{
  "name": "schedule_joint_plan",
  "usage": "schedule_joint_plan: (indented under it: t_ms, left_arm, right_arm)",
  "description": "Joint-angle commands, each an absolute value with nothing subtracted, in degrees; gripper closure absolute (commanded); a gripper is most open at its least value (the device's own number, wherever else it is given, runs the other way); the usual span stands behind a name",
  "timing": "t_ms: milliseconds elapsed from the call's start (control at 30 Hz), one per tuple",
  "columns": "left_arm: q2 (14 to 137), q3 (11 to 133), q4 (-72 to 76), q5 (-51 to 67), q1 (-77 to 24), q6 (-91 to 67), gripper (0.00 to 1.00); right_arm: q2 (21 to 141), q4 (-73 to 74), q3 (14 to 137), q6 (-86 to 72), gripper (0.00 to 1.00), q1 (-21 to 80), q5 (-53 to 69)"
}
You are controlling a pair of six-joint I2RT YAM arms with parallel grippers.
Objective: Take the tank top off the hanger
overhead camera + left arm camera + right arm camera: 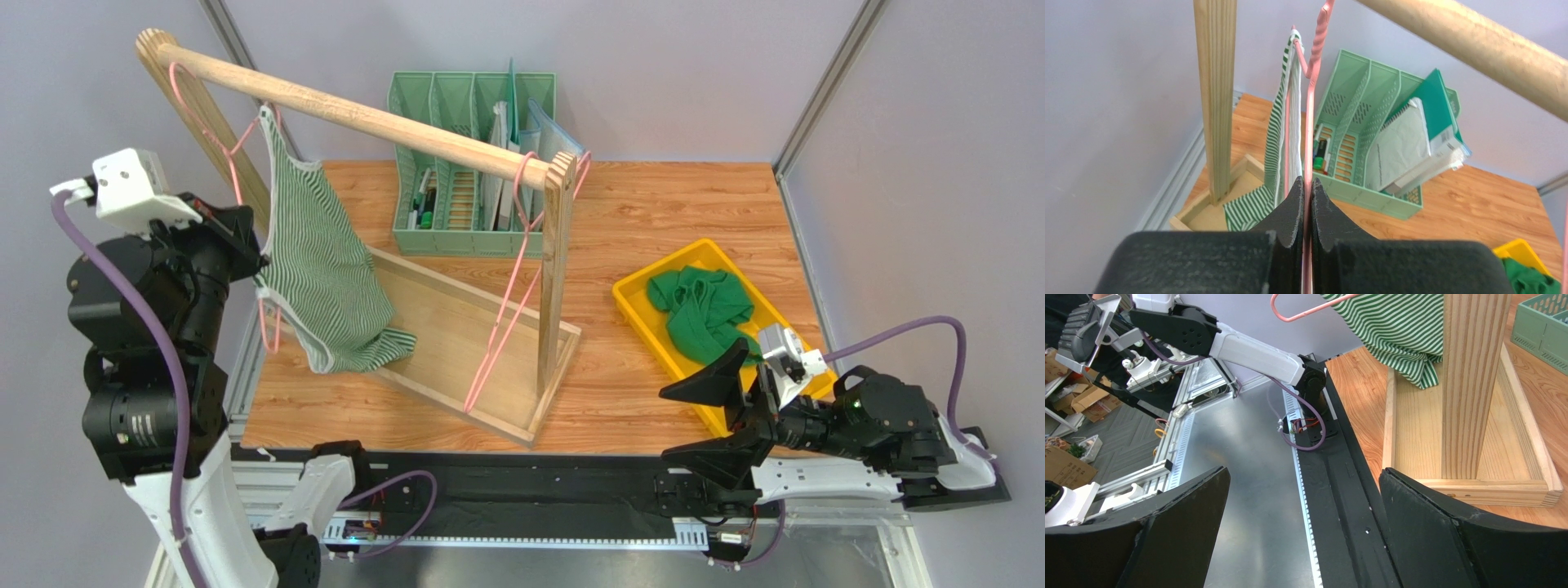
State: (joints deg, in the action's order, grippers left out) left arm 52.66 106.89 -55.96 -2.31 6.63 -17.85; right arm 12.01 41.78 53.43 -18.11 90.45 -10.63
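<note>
A green-and-white striped tank top (pixel 325 263) hangs on a pink hanger (pixel 233 157). The hanger's hook is off the wooden rod (pixel 368 116), just in front of its left end. My left gripper (pixel 255 272) is at the top's left side. In the left wrist view this gripper (pixel 1307 184) is shut on the hanger's pink wire (pixel 1311 122), with the striped tank top (pixel 1281 135) just left of it. My right gripper (pixel 702 420) stands open and holds nothing, raised at the table's front right. The right wrist view shows it (pixel 1303 474) facing the tank top's hem (pixel 1395 324).
A second, bare pink hanger (pixel 509 288) hangs at the rod's right end beside the rack post (pixel 556 282). The rack's wooden base tray (pixel 454 343) lies under the top. A green file organiser (pixel 466 159) stands behind. A yellow tray (pixel 638 312) holds green cloth (pixel 702 312).
</note>
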Motion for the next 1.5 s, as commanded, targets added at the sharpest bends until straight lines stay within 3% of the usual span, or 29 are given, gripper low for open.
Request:
schedule_joint_plan:
  t_ms: [0,433,633,1167,1267,1467]
  left_arm:
    - [46.85,103.46,-55.37,1.75,7.03,-21.53,1.0]
    - [34.11,94.49,-59.24,12.39,7.03,-26.54,1.0]
    - [28.66,83.95,-56.43,21.33,7.03,-29.17,1.0]
    - [24.17,59.26,-41.23,39.9,7.03,-36.91,1.0]
    - [24.87,56.44,-37.54,42.45,6.94,-38.58,1.0]
    - [27.33,56.77,-33.41,44.56,6.94,-39.2,1.0]
  right_arm:
    - [13.97,41.4,54.32,-17.49,0.0,90.7,-11.51]
    - [19.07,37.79,52.56,-17.49,0.0,90.7,-10.11]
    - [22.14,35.51,51.77,-17.93,0.0,90.7,-10.46]
    - [29.7,34.28,49.04,-26.44,0.0,89.13,-32.25]
    - [31.63,34.89,49.3,-28.21,0.0,83.52,-31.91]
    - [33.92,36.56,49.57,-30.58,0.0,58.48,-16.63]
